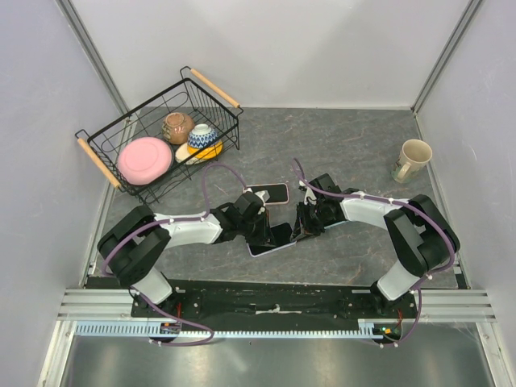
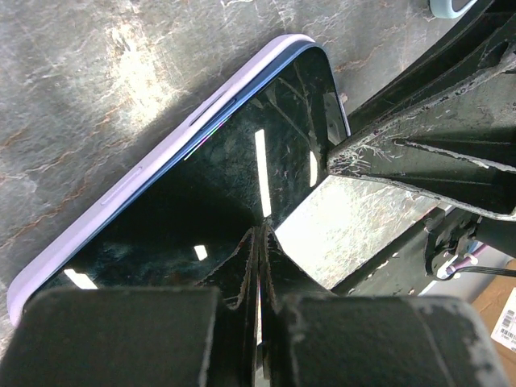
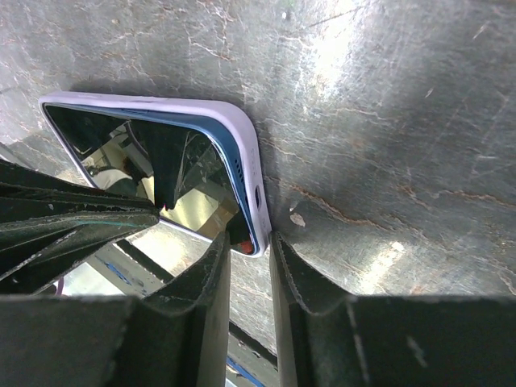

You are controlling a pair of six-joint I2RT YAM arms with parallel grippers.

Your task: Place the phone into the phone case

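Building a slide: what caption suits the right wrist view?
Right claw straddles a corner of the lilac case holding the phone, on the grey table.

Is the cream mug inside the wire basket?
No, the mug stands on the table, far to the right of the basket.

**Crowded centre, open floor toward the upper right**

At centre frame the left gripper [image 1: 256, 227], fingers pressed together, and the right gripper [image 1: 301, 224] close in from either side on the lilac-cased black phone [image 1: 274, 242]. A pink-rimmed black rectangle [image 1: 270, 193] lies just above. A black wire basket with wooden handles [image 1: 165, 184] blocks the upper left. A cream ceramic mug [image 1: 414, 159] stands at the right edge. The grey slate-patterned table [image 1: 339, 137] between basket and mug gives passing room.
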